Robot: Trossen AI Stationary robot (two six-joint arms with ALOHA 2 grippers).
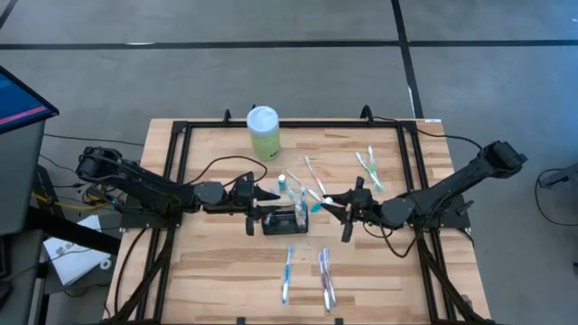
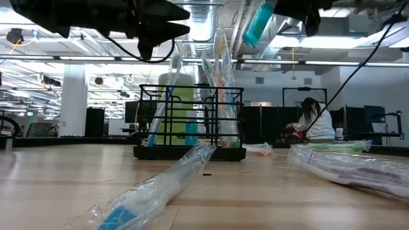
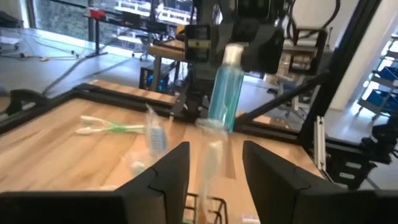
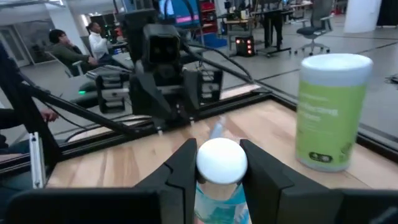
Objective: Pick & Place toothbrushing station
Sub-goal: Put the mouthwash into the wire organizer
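Fingers [image 4: 214, 171] of my right arm clench a small blue bottle [image 3: 224, 87] above the black wire caddy [image 1: 282, 219] mid-table, my left fingers [image 3: 214, 168] spread beside it; tilted, it could snag the rim.

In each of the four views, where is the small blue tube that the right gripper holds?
High view: blue tube, right of the caddy.
Low view: top, tilted.
Left wrist view: centre, upright.
Right wrist view: bottom centre, white cap between the fingers.
Shared landmark: green bottle.
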